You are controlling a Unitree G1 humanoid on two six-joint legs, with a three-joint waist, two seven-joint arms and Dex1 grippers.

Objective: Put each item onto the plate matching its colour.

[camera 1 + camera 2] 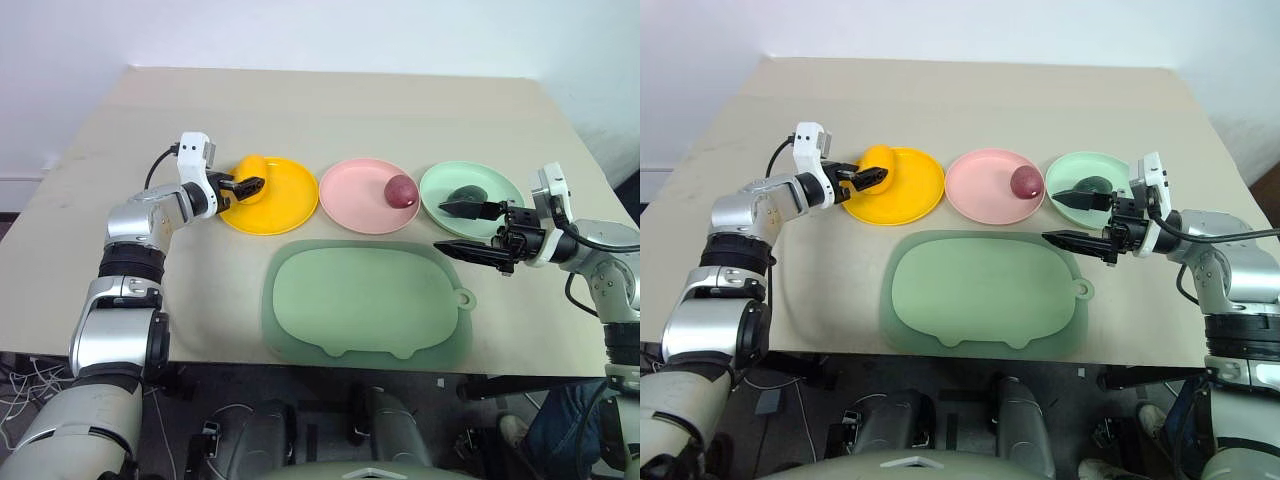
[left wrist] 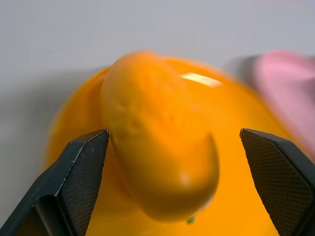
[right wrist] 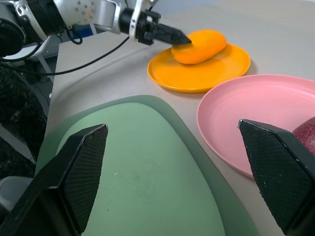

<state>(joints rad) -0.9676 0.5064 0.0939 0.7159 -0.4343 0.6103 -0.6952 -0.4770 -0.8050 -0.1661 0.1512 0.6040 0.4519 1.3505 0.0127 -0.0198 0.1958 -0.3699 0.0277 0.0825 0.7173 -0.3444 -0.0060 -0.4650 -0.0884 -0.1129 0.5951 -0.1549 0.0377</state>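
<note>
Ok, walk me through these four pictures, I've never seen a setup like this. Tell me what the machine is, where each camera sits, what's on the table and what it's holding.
It is a two-armed humanoid robot standing at a beige table. The two wide pictures come from cameras in its head, looking down over its arms. The two close-ups come from cameras on its wrists, looking out between each gripper's black fingers.

On the table: a yellow plate with a yellow mango toy, a pink plate with a dark red fruit, a pale green plate with a dark green avocado toy, and a big green pig-shaped mat in front.

The left gripper is open around the mango, which rests on the yellow plate. The right gripper is open and holds nothing.
</note>
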